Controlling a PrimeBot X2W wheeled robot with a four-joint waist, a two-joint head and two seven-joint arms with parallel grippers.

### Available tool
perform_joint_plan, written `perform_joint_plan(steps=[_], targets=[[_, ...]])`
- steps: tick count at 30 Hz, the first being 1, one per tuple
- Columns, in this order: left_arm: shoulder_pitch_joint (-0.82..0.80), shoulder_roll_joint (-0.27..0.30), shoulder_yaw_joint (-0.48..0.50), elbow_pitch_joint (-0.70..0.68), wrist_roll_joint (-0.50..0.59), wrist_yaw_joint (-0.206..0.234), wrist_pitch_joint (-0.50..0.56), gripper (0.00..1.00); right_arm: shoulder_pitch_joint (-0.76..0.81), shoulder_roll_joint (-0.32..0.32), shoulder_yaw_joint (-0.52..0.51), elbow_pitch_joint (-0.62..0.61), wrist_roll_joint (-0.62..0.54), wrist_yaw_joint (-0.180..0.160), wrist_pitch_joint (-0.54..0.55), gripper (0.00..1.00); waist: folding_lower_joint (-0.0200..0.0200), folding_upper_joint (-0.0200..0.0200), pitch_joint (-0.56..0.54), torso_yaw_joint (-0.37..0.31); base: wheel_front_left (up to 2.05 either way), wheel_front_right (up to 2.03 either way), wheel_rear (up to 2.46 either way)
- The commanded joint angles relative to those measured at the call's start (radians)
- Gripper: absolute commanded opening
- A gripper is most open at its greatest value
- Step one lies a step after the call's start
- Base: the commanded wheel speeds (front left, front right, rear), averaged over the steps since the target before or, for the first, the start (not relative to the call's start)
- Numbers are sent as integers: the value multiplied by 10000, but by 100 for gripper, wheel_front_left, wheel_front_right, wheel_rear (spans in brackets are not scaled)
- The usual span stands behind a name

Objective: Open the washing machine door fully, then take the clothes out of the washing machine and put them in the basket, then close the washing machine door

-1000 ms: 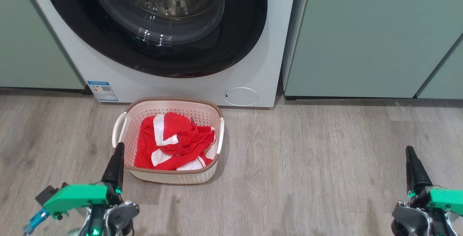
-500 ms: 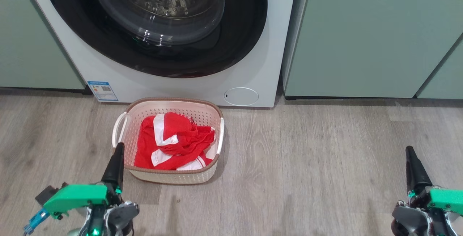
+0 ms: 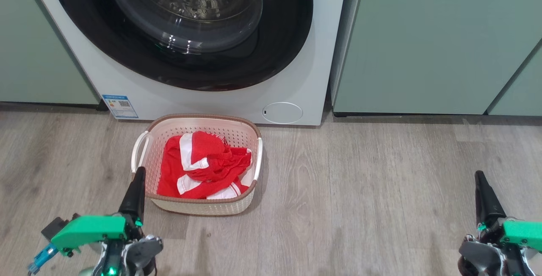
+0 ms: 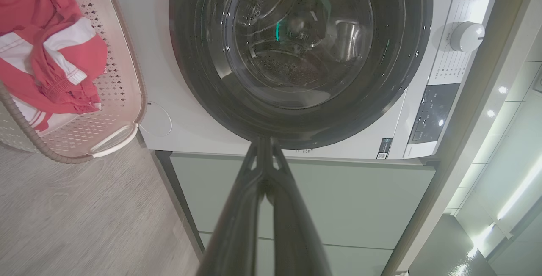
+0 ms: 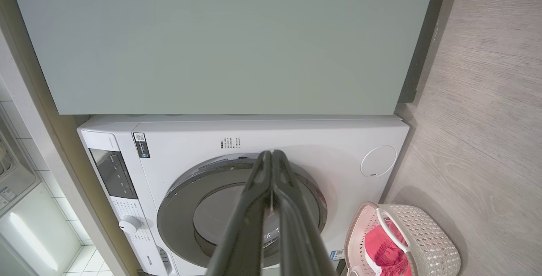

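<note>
You see no change: the clothes [image 3: 199, 166] lie in the basket [image 3: 203, 117] at 11 o'clock, and the washing machine door [image 3: 182, 26] at 12 seems shut, so the task is likely done. The left end effector [image 3: 139, 171] and right end effector [image 3: 479, 174] are pressed together, empty.

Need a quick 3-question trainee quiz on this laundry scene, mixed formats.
1. True or false: the door of the washing machine is shut.
2. Pick one: the red clothes lie A) inside the washing machine, B) in the basket, C) in a tool's grip.
3. Fill in: the left tool and the right tool both have their jaws ____.

Key: 1 true; 2 B; 3 shut.
</note>
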Motion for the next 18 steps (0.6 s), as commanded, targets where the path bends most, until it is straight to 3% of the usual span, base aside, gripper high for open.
perform_joint_plan(steps=[1,18], targets=[[-526,54,283,-353,-52,-67,60,0,-461,-26,185,-409,58,-6,58,0,0,0,0,0,0,0,0],[-526,54,282,-353,-52,-67,60,0,-461,-26,186,-409,58,-6,58,0,0,0,0,0,0,0,0]])
